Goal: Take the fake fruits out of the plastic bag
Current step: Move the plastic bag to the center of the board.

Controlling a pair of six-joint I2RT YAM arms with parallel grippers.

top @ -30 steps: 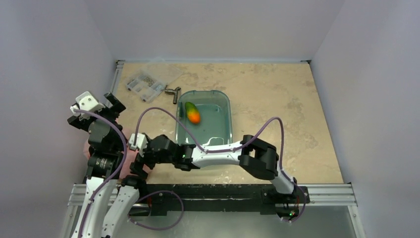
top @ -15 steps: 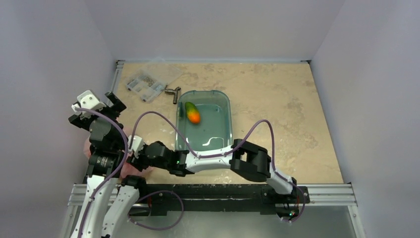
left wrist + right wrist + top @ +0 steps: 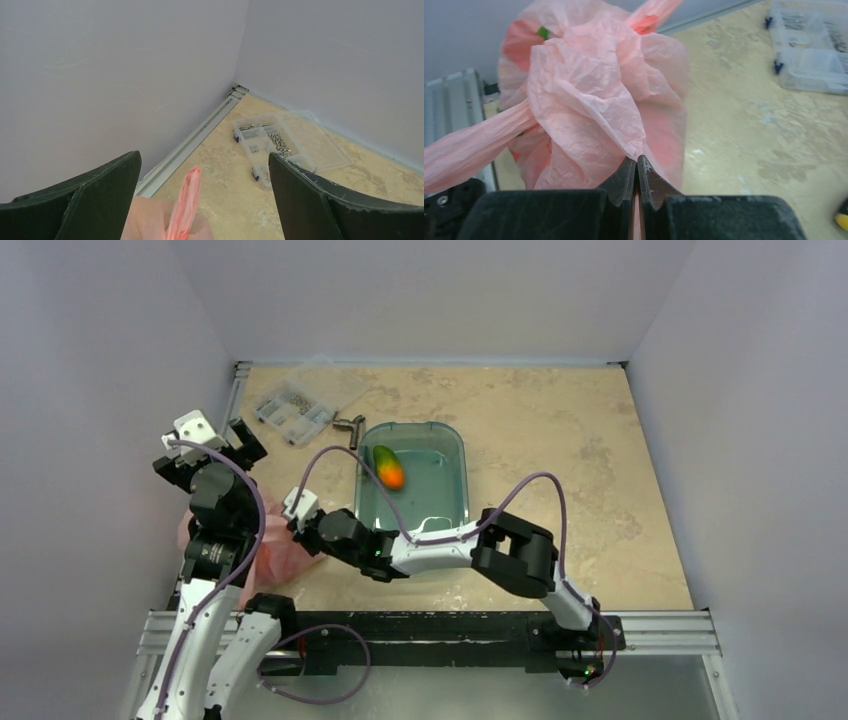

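Note:
The pink plastic bag (image 3: 278, 558) lies crumpled at the near left of the table, partly under my left arm. My right gripper (image 3: 292, 538) reaches across to it. In the right wrist view the right gripper (image 3: 637, 161) is shut on a fold of the bag (image 3: 594, 90). The fake fruits are hidden inside; only reddish patches and a green speck (image 3: 543, 32) show through the film. My left gripper (image 3: 210, 448) hangs above the bag by the left wall. It (image 3: 203, 157) stands open and holds nothing, with a bag handle (image 3: 185, 205) below it.
A teal tub (image 3: 462, 455) at mid-table holds a green-to-orange mango-like fruit (image 3: 388, 467). A clear parts box (image 3: 295, 410) with its lid open and a small metal piece (image 3: 348, 425) lie at the back left. Walls close in the left, back and right sides.
My right gripper has gone from open to shut on the bag's film and has drawn back a little from the near edge. The left arm has shifted slightly right.

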